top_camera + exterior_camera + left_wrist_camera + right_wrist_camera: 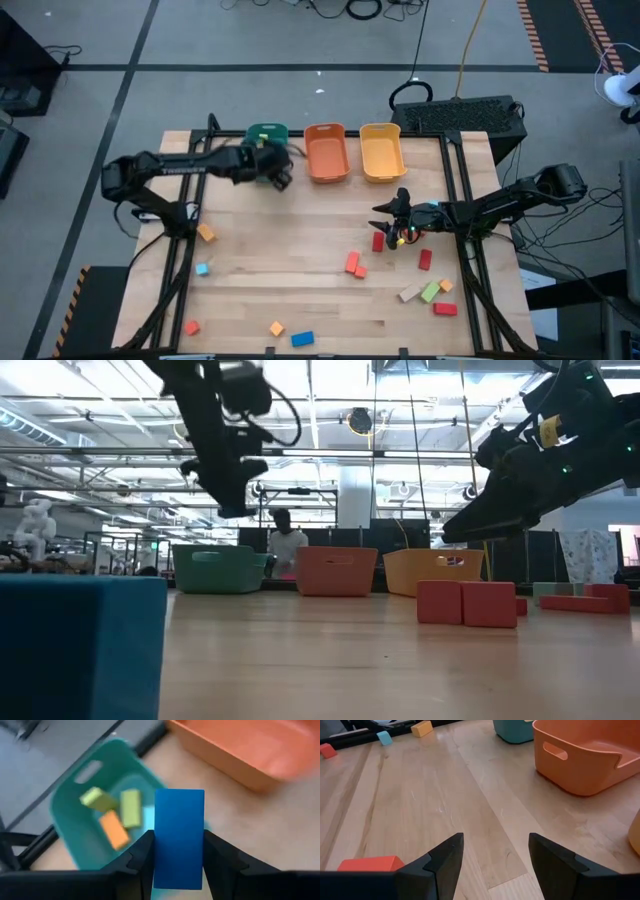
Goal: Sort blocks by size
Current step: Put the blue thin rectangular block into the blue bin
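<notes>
My left gripper [277, 172] hangs above the near side of the teal bin [266, 132] and is shut on a blue bar [178, 835]. The teal bin [75, 795] holds two green blocks [131, 807] and an orange one [114, 829]. My right gripper [390, 212] is open and empty above the table; it also shows in its own wrist view [495, 845]. A red block [367, 864] lies close beside it. Other blocks lie loose on the table: red ones [378, 241], a tan, green and red group [430, 293], and a blue one [302, 338]. My left gripper pinches the blue bar between its two fingers, one on each long side [159, 851], at the end of the bar nearer the wrist. The fingers point down and lie along the bar, whose free end sticks out past the fingertips. The bar is lifted clear.
An orange bin [327, 152] and a yellow bin [381, 150] stand right of the teal bin along the far edge. More blocks lie at the left [206, 233] and along the near edge [276, 327]. A person [285, 545] shows in the room beyond the table.
</notes>
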Tool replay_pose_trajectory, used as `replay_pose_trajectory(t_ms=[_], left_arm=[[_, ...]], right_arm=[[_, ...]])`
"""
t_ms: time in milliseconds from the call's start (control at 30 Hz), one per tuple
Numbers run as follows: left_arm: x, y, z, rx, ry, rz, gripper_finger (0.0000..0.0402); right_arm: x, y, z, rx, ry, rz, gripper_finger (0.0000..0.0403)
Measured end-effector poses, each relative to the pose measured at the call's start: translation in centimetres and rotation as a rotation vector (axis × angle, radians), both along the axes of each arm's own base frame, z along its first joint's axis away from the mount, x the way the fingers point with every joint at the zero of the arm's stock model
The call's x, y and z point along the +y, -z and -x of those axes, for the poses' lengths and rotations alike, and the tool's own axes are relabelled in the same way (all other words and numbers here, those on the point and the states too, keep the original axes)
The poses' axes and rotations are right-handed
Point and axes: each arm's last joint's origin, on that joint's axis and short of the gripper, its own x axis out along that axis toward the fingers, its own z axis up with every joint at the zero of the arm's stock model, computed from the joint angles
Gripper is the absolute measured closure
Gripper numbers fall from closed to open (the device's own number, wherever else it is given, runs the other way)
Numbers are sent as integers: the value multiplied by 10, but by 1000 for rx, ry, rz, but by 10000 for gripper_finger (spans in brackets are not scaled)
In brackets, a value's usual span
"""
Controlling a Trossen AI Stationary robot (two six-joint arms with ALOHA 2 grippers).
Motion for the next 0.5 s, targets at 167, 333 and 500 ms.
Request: replay_pose_trajectory(t_ms=[167, 333, 500], left_arm=[[38, 6, 7, -37, -96, 26, 269], [63, 21, 9, -48, -134, 86, 269], [78, 41, 8, -5, -148, 125, 269]], right_arm=[[0, 0, 0, 2, 0, 0, 193], [0, 1, 1, 16, 0, 2, 193], [0, 2, 1, 26, 1, 3, 193]])
